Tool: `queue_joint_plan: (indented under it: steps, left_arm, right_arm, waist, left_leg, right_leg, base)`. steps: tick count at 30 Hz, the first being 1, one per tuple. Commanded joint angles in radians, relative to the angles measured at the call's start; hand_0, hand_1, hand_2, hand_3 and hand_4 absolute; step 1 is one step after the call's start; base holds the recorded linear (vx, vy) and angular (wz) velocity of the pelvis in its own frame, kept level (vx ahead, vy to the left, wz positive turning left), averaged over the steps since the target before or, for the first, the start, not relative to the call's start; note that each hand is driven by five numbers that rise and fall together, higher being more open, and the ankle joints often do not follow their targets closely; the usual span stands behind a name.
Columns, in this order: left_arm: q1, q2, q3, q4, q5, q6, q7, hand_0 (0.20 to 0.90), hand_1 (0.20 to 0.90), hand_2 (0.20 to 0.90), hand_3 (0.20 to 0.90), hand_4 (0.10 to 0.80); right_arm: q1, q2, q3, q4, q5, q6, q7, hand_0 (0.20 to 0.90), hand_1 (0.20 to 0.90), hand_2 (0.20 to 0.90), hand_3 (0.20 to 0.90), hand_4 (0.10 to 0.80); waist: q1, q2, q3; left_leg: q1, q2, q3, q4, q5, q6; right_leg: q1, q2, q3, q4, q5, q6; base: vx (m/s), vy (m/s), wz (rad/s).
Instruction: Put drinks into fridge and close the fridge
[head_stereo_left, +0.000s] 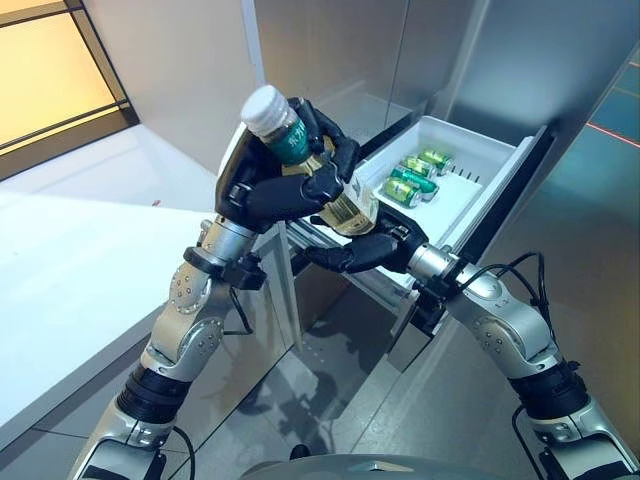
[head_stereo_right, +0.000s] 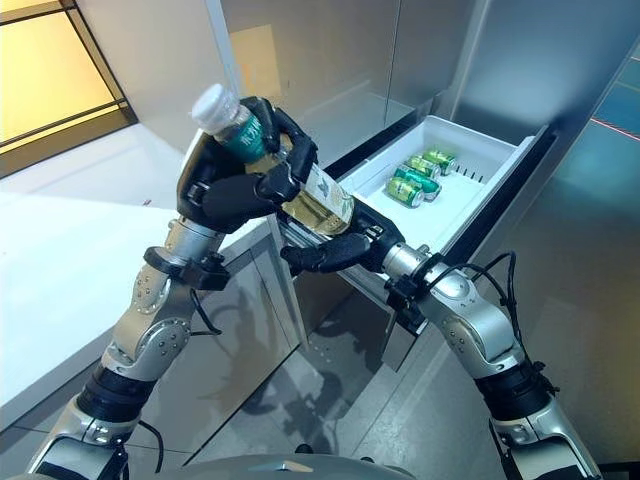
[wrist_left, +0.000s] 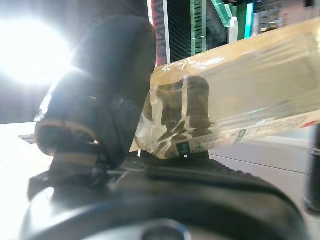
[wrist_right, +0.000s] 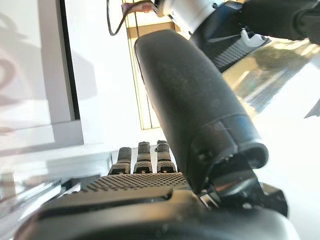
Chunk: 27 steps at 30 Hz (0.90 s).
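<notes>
My left robot hand (head_stereo_left: 285, 190) is matte black, as is my right robot hand (head_stereo_left: 370, 250). The clear plastic bottle (head_stereo_left: 310, 165) shows pale amber liquid, a white cap and a dark green label with white print. The fridge drawer (head_stereo_left: 480, 165) is white; its four cans (head_stereo_left: 412, 180) are green. The fridge front (head_stereo_left: 520, 60) is brushed silver-grey.

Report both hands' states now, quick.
Left hand: shut on the bottle, held tilted above the open drawer.
Right hand: open, fingers straight under the bottle's base.
</notes>
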Motion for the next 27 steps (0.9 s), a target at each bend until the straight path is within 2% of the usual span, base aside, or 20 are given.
queue_joint_plan:
  steps: [1,7,17,23,27]
  left_arm:
    - [-0.176,-0.009,0.017,0.006,-0.009,-0.104,0.002,0.300,0.300,0.300,0.200,0.100]
    - [-0.186,-0.005,0.001,0.000,0.067,-0.097,0.042,0.300,0.300,0.300,0.200,0.100]
    - [-0.208,0.050,-0.023,0.066,0.207,-0.094,0.095,0.300,0.300,0.300,0.200,0.100]
    - [-0.222,0.062,-0.057,0.108,0.214,-0.068,0.082,0.300,0.300,0.300,0.200,0.100]
    - [-0.224,0.054,-0.074,0.118,0.158,-0.073,0.051,0.300,0.300,0.300,0.200,0.100]
  right_arm:
    - [-0.141,0.039,-0.038,-0.123,0.015,-0.141,-0.038,0.900,0.900,0.900,0.900,0.800]
    - [-0.159,0.036,-0.037,-0.101,0.020,-0.120,-0.091,0.900,0.900,0.900,0.900,0.800]
    - [-0.181,0.011,-0.013,-0.082,0.015,-0.094,-0.064,0.900,0.900,0.900,0.900,0.800]
    - [-0.198,-0.010,0.008,-0.076,0.006,-0.065,-0.038,0.900,0.900,0.900,0.900,0.800]
    - [-0.204,-0.025,0.030,-0.066,0.018,-0.017,-0.001,0.900,0.900,0.900,0.900,0.800]
  waist:
    - [-0.007,-0.018,-0.088]
    - [-0.008,-0.019,-0.089]
    - [-0.008,-0.021,-0.092]
    - [-0.014,-0.023,-0.095]
    - [-0.018,-0.026,-0.095]
  left_leg:
    - [0.024,0.028,0.063,0.001,-0.081,-0.015]
    - [0.021,0.030,0.063,0.001,-0.080,-0.016]
    - [0.018,0.031,0.067,0.001,-0.080,-0.018]
    - [0.018,0.034,0.077,0.001,-0.080,-0.018]
    - [0.018,0.035,0.080,0.001,-0.079,-0.018]
  right_leg:
    - [-0.020,-0.011,0.060,0.018,0.030,0.048]
    - [-0.024,-0.010,0.061,0.019,0.030,0.047]
    - [-0.025,-0.012,0.054,0.018,0.031,0.051]
    - [-0.028,-0.010,0.056,0.017,0.031,0.052]
    - [-0.030,-0.008,0.062,0.020,0.031,0.052]
  base:
    - [0.020,-0.006,-0.05]
    - [0.006,-0.001,-0.01]
    - [0.000,0.000,0.00]
    - [0.017,-0.007,-0.08]
    - [0.008,-0.005,-0.03]
